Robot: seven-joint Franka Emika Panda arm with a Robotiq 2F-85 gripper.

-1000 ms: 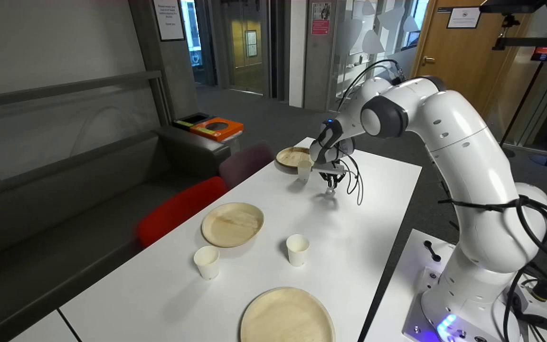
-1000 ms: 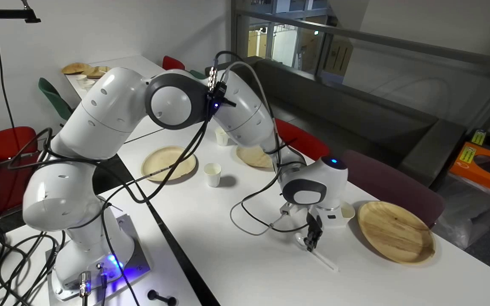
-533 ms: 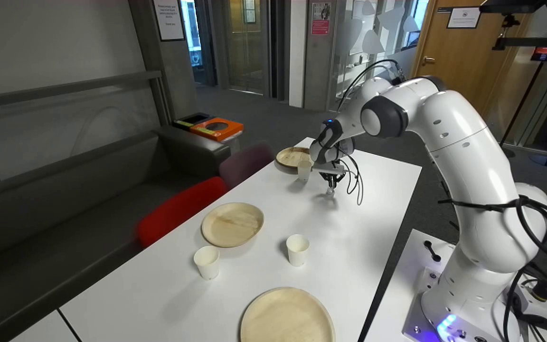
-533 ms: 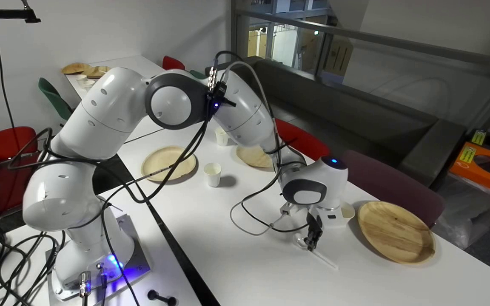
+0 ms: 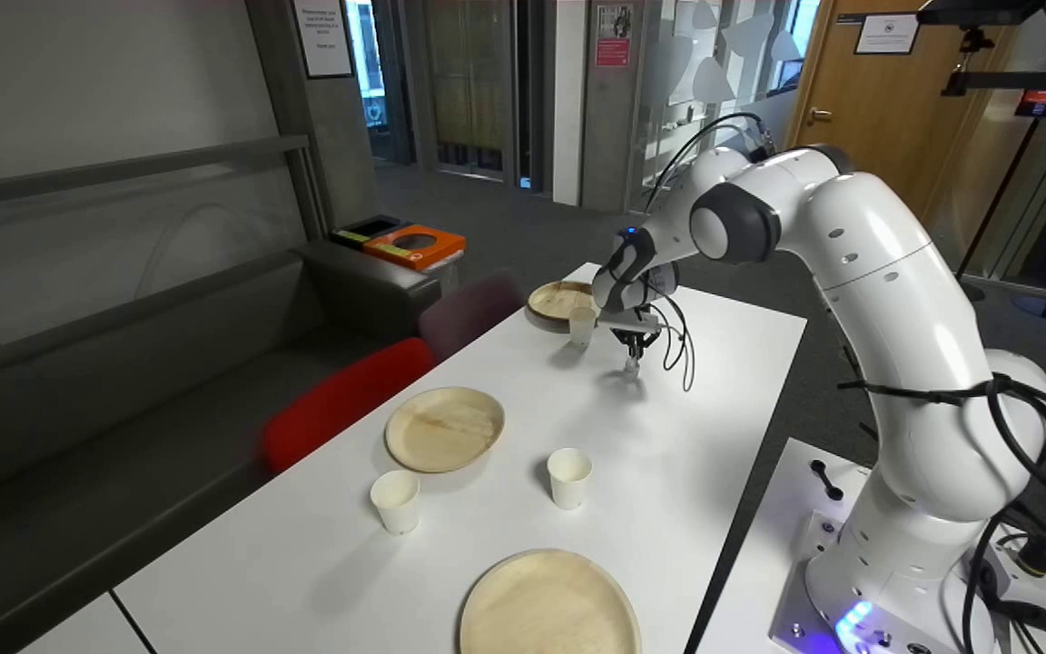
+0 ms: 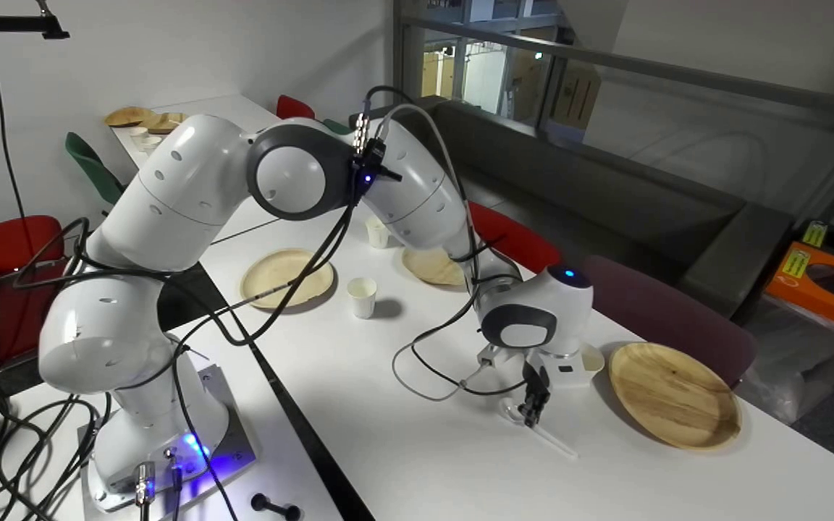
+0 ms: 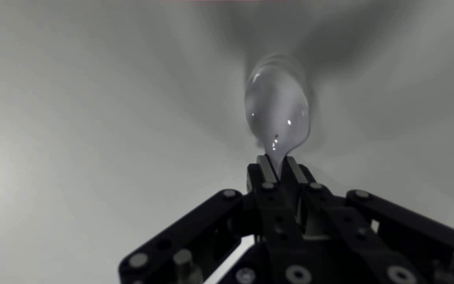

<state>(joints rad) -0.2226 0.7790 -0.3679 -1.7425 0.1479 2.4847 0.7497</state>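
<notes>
The gripper (image 7: 278, 167) pinches a clear spoon (image 7: 276, 94) over the white table (image 5: 686, 445).
The jaws are closed on the spoon's neck, with the bowl ahead of them in the wrist view; in an exterior view the handle (image 6: 555, 442) juts out on the opposite side. Whether the spoon touches the table cannot be told. Near the gripper stands 1 pale cup (image 5: 581, 327), with 1 wooden plate (image 6: 674, 396) just beside it; 2 more plates (image 5: 446, 429) and 2 more cups (image 5: 568, 481) sit well apart from the gripper.

Spoon (image 7: 276, 104) in end effector (image 7: 280, 169); cup (image 5: 582, 327) beside plate (image 6: 674, 396), both on table (image 6: 446, 456)
</notes>
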